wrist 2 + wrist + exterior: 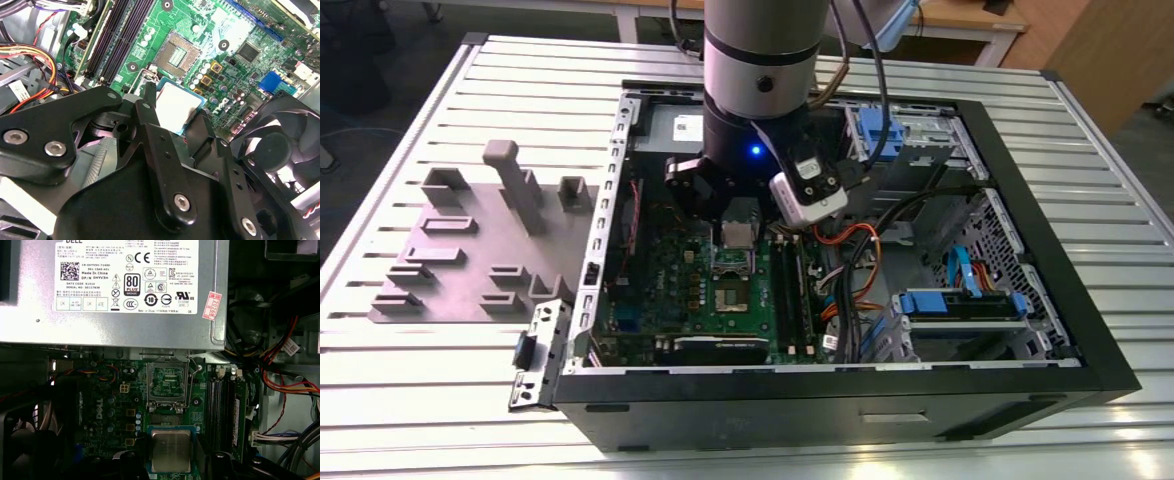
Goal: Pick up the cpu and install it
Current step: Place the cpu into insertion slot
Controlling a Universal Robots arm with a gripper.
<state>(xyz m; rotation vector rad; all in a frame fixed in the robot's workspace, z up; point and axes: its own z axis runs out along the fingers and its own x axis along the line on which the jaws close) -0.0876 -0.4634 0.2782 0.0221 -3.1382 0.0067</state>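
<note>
Gripper (175, 110) clenched on cpu (176, 104), flat above motherboard (200, 22); open socket (180, 52) just beside, away from power-supply (125, 335) edge.

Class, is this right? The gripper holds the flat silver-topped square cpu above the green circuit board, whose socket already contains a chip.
No: the metal-framed socket is empty, as the first wrist view shows; the gripper does hold the cpu.

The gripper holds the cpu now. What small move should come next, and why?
Probably carry the cpu across to the open socket: the gripper grips it over the board, and the socket lies empty beside it, not beneath.
</note>
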